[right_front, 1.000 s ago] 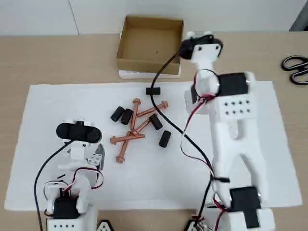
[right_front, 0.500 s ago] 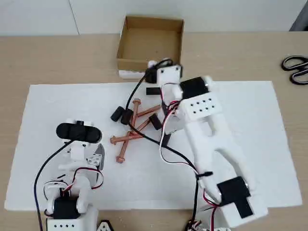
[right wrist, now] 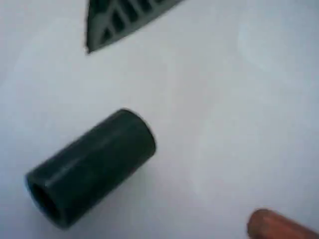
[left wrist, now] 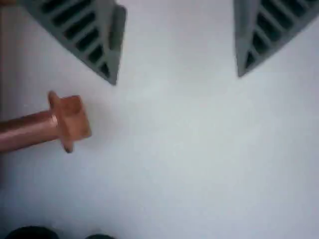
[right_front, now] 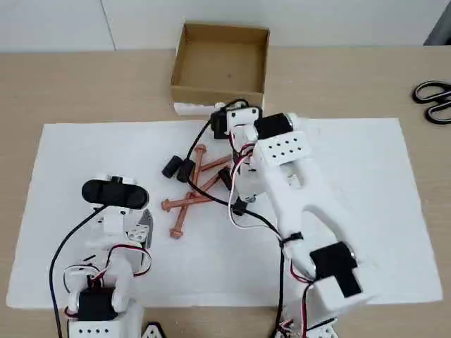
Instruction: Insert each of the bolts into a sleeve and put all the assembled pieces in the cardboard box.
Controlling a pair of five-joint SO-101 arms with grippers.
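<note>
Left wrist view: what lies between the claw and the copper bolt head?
Nothing but bare white paper; the left wrist view shows the open left claw apart from the bolt.

white arms point(right_front: 303, 197) | black motors point(right_front: 337, 262) | black, red cables point(right_front: 70, 238) | ribbed grey left tool point(left wrist: 175, 77)

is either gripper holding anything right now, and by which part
Nothing is held. The left gripper is open over paper beside a bolt; the right gripper is open above a loose sleeve.
</note>
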